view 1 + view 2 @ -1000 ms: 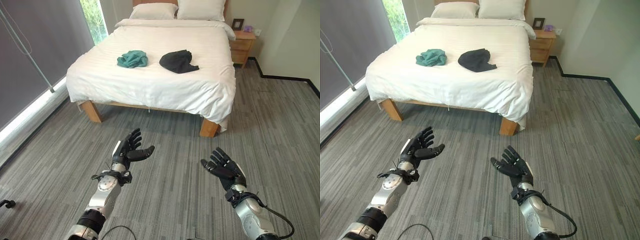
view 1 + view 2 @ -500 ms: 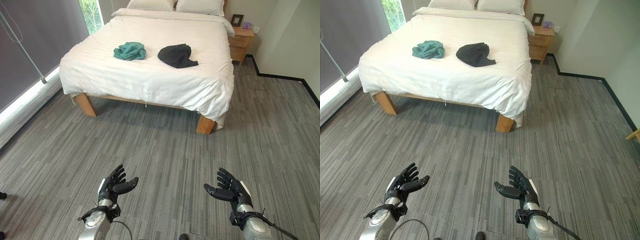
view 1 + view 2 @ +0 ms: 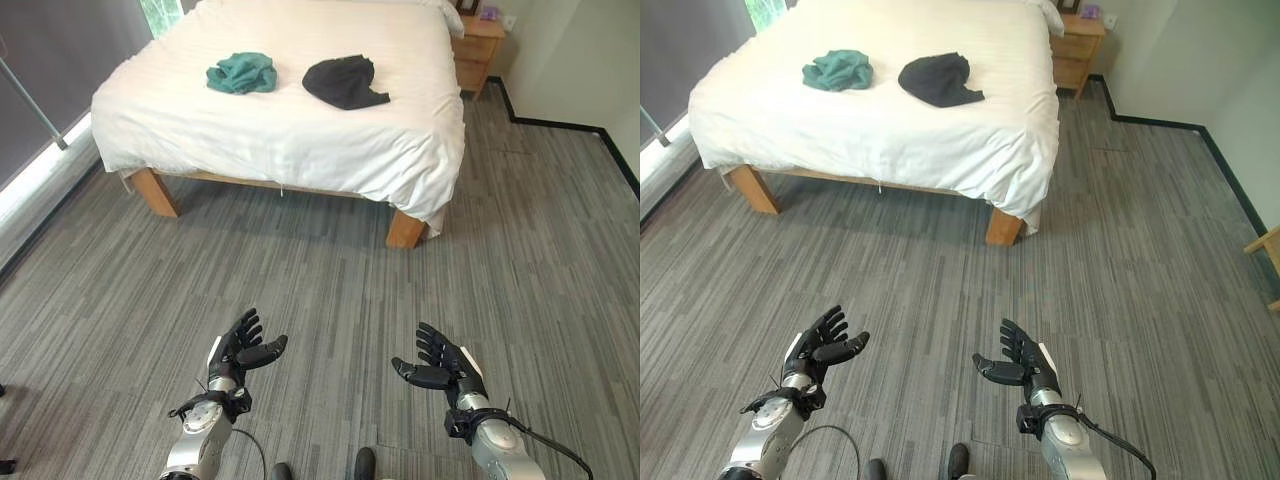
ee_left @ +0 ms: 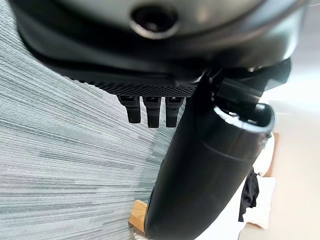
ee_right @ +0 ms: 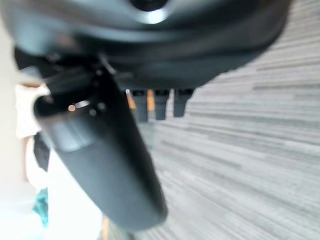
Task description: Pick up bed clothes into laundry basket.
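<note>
Left hand (image 3: 238,352) and right hand (image 3: 443,368): dark, multi-fingered, each with a white strip along its outer edge. Forearms: silver-grey casing joined by black wrist collars.

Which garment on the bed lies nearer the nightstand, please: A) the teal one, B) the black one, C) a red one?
B: the black garment lies on the bed on the nightstand side, with the teal garment beside it on the far side from the nightstand.

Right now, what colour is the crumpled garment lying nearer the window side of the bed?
Teal green garment, clearest in the left eye view.
</note>
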Robot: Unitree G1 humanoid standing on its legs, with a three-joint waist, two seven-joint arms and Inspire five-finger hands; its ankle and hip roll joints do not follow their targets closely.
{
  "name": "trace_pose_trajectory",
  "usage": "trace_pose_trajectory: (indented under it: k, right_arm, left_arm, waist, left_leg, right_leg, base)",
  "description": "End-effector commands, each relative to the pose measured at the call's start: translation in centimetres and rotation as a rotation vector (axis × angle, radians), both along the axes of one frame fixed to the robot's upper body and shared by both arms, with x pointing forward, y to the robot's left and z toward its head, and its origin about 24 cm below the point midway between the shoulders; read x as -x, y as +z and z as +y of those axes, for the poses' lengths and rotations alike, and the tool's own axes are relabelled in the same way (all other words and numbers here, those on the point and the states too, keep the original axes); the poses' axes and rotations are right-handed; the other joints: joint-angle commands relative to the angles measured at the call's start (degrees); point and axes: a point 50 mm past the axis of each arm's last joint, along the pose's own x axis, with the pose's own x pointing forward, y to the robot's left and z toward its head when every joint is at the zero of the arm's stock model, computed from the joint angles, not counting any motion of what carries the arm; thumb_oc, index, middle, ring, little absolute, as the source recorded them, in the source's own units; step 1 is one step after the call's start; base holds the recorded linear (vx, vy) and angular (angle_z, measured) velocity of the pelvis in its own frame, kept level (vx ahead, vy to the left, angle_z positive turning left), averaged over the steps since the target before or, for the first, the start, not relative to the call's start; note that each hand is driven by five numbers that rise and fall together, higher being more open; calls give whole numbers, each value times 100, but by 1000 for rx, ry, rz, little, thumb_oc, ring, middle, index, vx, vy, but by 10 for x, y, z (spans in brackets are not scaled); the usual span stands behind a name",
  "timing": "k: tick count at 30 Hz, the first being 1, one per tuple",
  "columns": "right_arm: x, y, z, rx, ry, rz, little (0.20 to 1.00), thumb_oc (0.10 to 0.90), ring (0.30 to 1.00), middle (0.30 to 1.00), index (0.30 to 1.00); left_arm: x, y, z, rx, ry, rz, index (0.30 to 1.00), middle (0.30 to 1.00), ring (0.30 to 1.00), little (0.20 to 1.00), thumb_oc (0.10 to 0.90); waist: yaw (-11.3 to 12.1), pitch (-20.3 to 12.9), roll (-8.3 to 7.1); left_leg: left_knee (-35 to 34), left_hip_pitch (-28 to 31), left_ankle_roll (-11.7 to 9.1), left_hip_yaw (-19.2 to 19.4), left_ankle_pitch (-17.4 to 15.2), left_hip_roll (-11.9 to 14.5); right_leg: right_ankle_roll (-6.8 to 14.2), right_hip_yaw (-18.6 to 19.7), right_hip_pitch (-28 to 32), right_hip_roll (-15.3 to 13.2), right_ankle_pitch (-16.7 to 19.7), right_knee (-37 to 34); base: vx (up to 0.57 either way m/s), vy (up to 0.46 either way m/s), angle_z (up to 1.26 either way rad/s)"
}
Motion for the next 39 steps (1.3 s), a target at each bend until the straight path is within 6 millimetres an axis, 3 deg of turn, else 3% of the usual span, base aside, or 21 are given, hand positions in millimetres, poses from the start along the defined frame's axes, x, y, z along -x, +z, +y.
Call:
trace_pose_trajectory:
  k: [1,2,4,7,9,10,13,16,17,18,20,21,22,23,24,27,30,31,34,37,39]
  right_arm:
    - [-33,51,-8,29,13,-261,900,800,900,900,900]
    - [-31,54,-9,12,-5,-281,900,800,900,900,900]
    - [-30,53,-3,-39,-11,-292,900,800,900,900,900]
    - [-28,47,1,-75,21,-258,900,800,900,900,900]
    - [-26,46,-2,-72,39,-250,900,800,900,900,900]
    - [-26,46,-3,-72,39,-249,900,800,900,900,900]
    - [-17,43,-7,-78,48,-233,900,800,900,900,900]
    - [-13,46,-14,-55,61,-228,900,800,900,900,900]
    - [-11,46,-18,-35,65,-218,900,800,900,900,900]
    - [-11,46,-19,-35,65,-217,900,800,900,900,900]
    - [-13,48,-26,-8,55,-214,900,800,900,900,900]
    - [-19,60,-32,-11,21,-275,900,800,900,900,900]
    - [-19,60,-32,-11,21,-275,900,800,900,900,900]
    - [-21,66,-41,-8,-32,-300,900,800,900,900,900]
    - [-21,69,-45,11,-56,-311,900,800,900,900,900]
    - [-25,81,-49,23,-70,-365,900,800,900,900,900]
    - [-24,89,-50,28,-66,-410,900,800,900,900,900]
    - [-22,93,-50,42,-54,-425,900,800,900,900,900]
    - [-20,100,-50,55,-41,-453,900,800,900,900,900]
    - [-20,106,-48,54,-22,-481,900,800,900,900,900]
    - [-22,112,-45,52,-2,-503,900,800,900,900,900]
  left_arm:
    - [-27,41,16,-69,-19,-223,900,900,900,900,800]
    - [-25,41,20,-78,-14,-218,900,900,900,900,800]
    - [-27,45,26,-92,10,-233,900,900,900,900,800]
    - [-29,52,29,-128,-21,-258,900,900,900,900,800]
    - [-30,55,25,-81,-99,-279,900,900,900,900,800]
    - [-30,55,25,-79,-99,-279,900,900,900,900,800]
    - [-33,54,8,18,-181,-301,900,900,900,900,800]
    - [-32,53,-7,102,-223,-310,900,900,900,900,800]
    - [-31,54,-14,148,-245,-323,900,900,900,900,800]
    - [-31,54,-14,149,-245,-322,900,900,900,900,800]
    - [-32,50,-22,203,-249,-313,900,900,900,900,800]
    - [-38,57,-21,235,-230,-338,900,900,900,900,800]
    - [-38,57,-21,235,-230,-338,900,900,900,900,800]
    - [-41,61,-18,262,-205,-356,900,900,900,900,800]
    - [-41,60,-18,260,-199,-351,900,900,900,900,800]
    - [-41,65,-9,259,-144,-381,900,900,900,900,800]
    - [-34,69,10,244,-85,-417,900,900,900,900,800]
    - [-32,77,17,219,-78,-457,900,900,900,900,800]
    - [-32,85,25,178,-64,-486,900,900,900,900,800]
    - [-31,90,29,139,-76,-498,900,900,900,900,800]
    - [-28,87,31,136,-93,-488,900,900,900,900,800]
  waist:
    - [154,12,-83]
    - [66,115,-49]
    - [-96,325,71]
    - [-275,341,118]
    - [-550,273,87]
    - [-571,295,117]
    - [-958,140,150]
    - [-1140,-10,198]
    - [-1176,-42,248]
    - [-1182,-46,258]
    - [-1194,-84,267]
    - [-1100,8,11]
    - [-1104,-4,-2]
    - [-886,128,-233]
    - [-738,243,-219]
    - [-593,237,-229]
    - [-306,158,-100]
    - [-181,110,-18]
    - [-122,-16,67]
    - [-109,-103,77]
    - [-110,-247,124]
  left_leg:
    - [28,95,135,-206,-254,-345]
    - [78,236,255,-331,-358,-441]
    - [263,381,340,-465,-519,-379]
    - [386,596,268,-652,-697,-391]
    - [357,928,138,-935,-898,-523]
    - [352,965,135,-954,-912,-489]
    - [239,1509,-56,-1265,-1103,-537]
    - [546,1794,-217,-1474,-1105,-447]
    - [991,1728,-384,-1503,-802,-379]
    - [1004,1719,-388,-1509,-812,-370]
    - [2568,1000,-824,-1319,405,-145]
    - [4345,-13,-814,-822,1040,216]
    - [4344,-31,-811,-824,1051,202]
    - [5034,-662,-747,-459,1075,413]
    - [5107,-988,-750,-529,967,395]
    - [4617,-1383,-718,-372,881,504]
    - [2348,-1432,-762,-366,1195,814]
    - [1045,-1289,-753,-673,1237,726]
    - [181,-1268,-836,-1049,1397,694]
    - [206,-1237,-879,-1010,1401,651]
    - [337,-1163,-741,-924,1151,595]
  right_leg:
    - [902,190,-306,-900,-360,2129]
    - [860,354,-679,-981,121,3012]
    - [799,695,-1478,-721,161,4307]
    - [789,753,-1917,-537,-69,3823]
    - [864,999,-2060,-370,20,2351]
    - [864,961,-1996,-353,22,2310]
    - [1038,1273,-2028,-261,405,863]
    - [951,968,-1936,-200,506,1006]
    - [867,988,-1853,-177,479,1137]
    - [864,978,-1856,-173,472,1145]
    - [588,1006,-1410,-81,307,1197]
    - [213,927,-899,-154,18,1068]
    - [214,928,-912,-168,27,1063]
    - [-31,941,-483,-168,-262,994]
    - [-83,1041,-276,-67,-388,1002]
    - [-100,1062,27,-48,-528,979]
    - [10,1286,536,39,-838,810]
    - [95,1444,829,60,-1047,732]
    - [183,1690,1256,28,-1251,620]
    - [269,1848,1520,-68,-1342,494]
    - [382,1932,1607,-233,-1404,546]
  base:
    - [162,377,-11]
    - [156,196,31]
    - [269,157,76]
    - [323,-38,50]
    - [490,-113,48]
    - [349,-56,62]
    - [492,-114,60]
    - [541,-236,80]
    - [472,-238,71]
    - [283,-173,93]
    - [421,-396,75]
    - [405,-465,18]
    - [498,-632,22]
    - [357,-352,26]
    - [359,-352,26]
    - [417,-116,-6]
    - [688,83,-55]
    - [560,153,-106]
    - [542,108,-82]
    - [436,98,-55]
    - [453,196,-77]
